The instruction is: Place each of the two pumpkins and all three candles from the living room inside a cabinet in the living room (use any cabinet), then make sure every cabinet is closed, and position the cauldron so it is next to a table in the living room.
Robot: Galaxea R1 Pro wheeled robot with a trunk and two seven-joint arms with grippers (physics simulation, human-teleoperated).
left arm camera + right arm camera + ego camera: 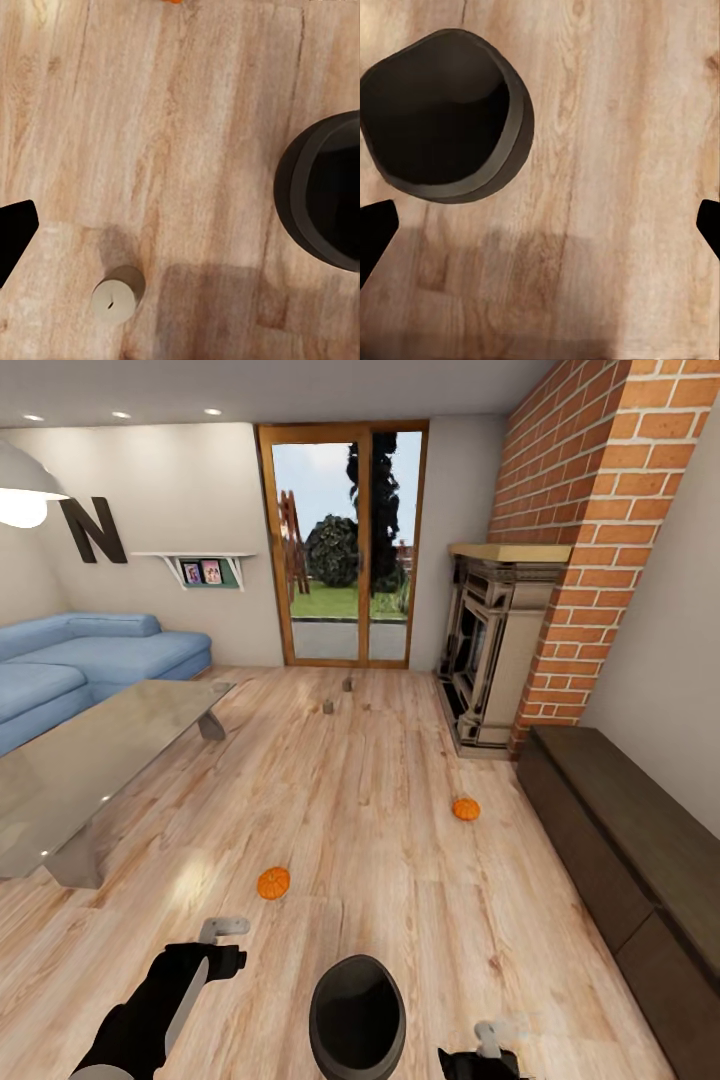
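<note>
The robot is standing on a wooden floor (380, 810) in a living room and is looking across it.

A black cauldron (357, 1015) is sitting on the floor right in front of the robot, between its two arms. It is open at the top and dark inside.

One orange pumpkin (273, 882) is lying on the floor just ahead of the left arm. The other pumpkin (465, 809) is lying farther off to the right, near the long dark cabinet (640, 870). The cabinet is running along the right wall, and its fronts are looking shut.

Far away, close to the glass door (345, 545), two tiny candles are standing on the floor.

The big shiny grey table (90, 755) is standing on the left, in front of a blue sofa (90, 660). A stone fireplace (495, 645) is sitting beside a brick wall (590, 510).

The left pincer (222, 930) is hanging over the floor near the first pumpkin. It is gripping nothing, but how far apart its fingers are is not clear. In the left wrist view, a small round pale candle (118, 293) is showing on the floor at the lower left.

The right pincer (487, 1038) is hanging low beside the cauldron. In the right wrist view, its two dark fingertips (375, 232) are spread wide apart with only bare floor between them, so it is released.
</note>
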